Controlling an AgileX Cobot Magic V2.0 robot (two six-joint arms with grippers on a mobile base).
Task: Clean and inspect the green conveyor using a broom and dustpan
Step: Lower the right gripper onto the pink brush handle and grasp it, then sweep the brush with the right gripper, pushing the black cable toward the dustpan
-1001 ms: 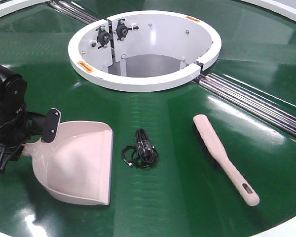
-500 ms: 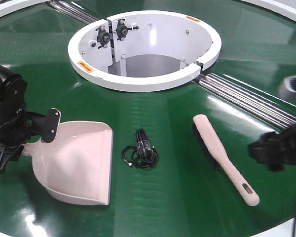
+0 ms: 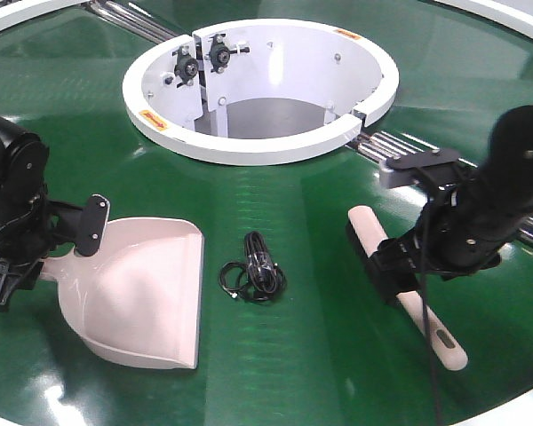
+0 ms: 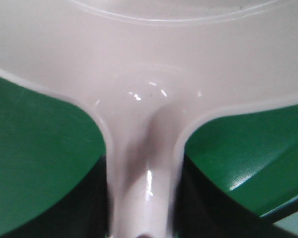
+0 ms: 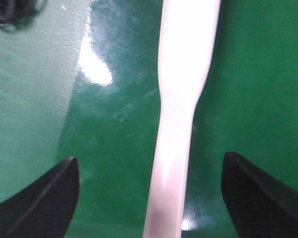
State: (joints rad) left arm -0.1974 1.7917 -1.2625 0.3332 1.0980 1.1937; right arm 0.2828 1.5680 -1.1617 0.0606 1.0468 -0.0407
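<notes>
The dustpan [image 3: 147, 293] lies on the green conveyor [image 3: 293, 355] at the left. My left gripper [image 3: 46, 257] is shut on its handle [image 4: 144, 188], with dark fingers on both sides. The broom [image 3: 440, 337] lies at the right, bristles down and slotted handle end toward me. My right gripper [image 3: 400, 271] is open just above the broom's handle. In the right wrist view the handle [image 5: 176, 148] runs between the two spread fingertips [image 5: 64, 183] without touching them. My right gripper [image 5: 150, 163] holds nothing.
A coiled black cable [image 3: 253, 266] lies on the belt between dustpan and broom; it also shows in the right wrist view [image 5: 10, 12]. The white ring hub [image 3: 266, 146] stands behind. Silver rails [image 3: 133, 19] cross the belt, partly hidden by my right arm.
My right arm has come in from the right edge and now hangs over the broom's handle with jaws open. My left gripper and the dustpan have not moved.
</notes>
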